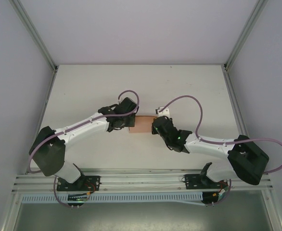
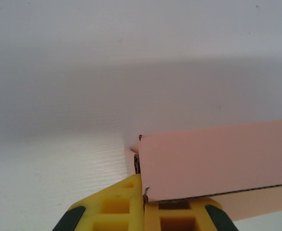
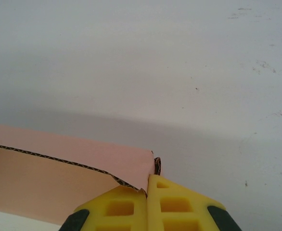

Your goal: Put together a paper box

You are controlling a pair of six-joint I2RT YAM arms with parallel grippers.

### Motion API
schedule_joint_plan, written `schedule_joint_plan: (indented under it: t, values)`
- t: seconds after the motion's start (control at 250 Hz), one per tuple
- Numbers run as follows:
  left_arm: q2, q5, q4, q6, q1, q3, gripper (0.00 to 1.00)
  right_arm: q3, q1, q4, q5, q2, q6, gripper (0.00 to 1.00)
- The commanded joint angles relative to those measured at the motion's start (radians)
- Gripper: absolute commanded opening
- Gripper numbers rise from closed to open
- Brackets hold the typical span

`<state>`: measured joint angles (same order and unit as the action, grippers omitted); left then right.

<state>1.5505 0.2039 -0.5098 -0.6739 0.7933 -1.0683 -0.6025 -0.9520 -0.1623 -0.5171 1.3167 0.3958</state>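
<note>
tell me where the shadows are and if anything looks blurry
top view: even light, sharp, barely any shadow round the box; left wrist view: wide soft shadow band across the table behind the box; right wrist view: similar band beyond the box, table specks crisp

The left arm [image 1: 83, 127] rises from its base at the near edge of the tabletop and reaches right toward the middle. The right arm [image 1: 208, 144] mirrors it, reaching left. Their wrists face each other, near but apart. The left gripper [image 2: 142, 185] has its yellow fingers [image 2: 114, 204] pressed together on a corner of the paper box [image 2: 218, 161]. The right gripper [image 3: 147, 185] is likewise clamped on the opposite end.
</note>
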Motion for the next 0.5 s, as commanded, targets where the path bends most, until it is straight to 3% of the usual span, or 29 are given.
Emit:
schedule_joint_plan:
  t: [0.0, 0.168, 0.264, 0.352, 0.496]
  values:
    - [0.089, -0.148, -0.136, -0.037, 0.022, 0.125, 0.00, 0.043, -0.011, 0.103, 0.058, -0.023, 0.011, 0.15]
    - [0.058, -0.185, -0.106, 0.054, 0.022, 0.112, 0.00, 0.002, 0.032, 0.090, 0.172, -0.119, 0.006, 0.53]
    - [0.056, -0.180, -0.090, 0.105, 0.023, 0.093, 0.00, -0.026, 0.054, 0.083, 0.213, -0.173, -0.017, 0.68]
    - [0.069, -0.168, -0.100, 0.124, 0.023, 0.072, 0.00, -0.049, 0.075, 0.091, 0.196, -0.208, -0.037, 0.79]
    - [0.081, -0.162, -0.098, 0.134, 0.023, 0.076, 0.00, -0.085, 0.137, 0.138, 0.130, -0.225, -0.020, 0.85]
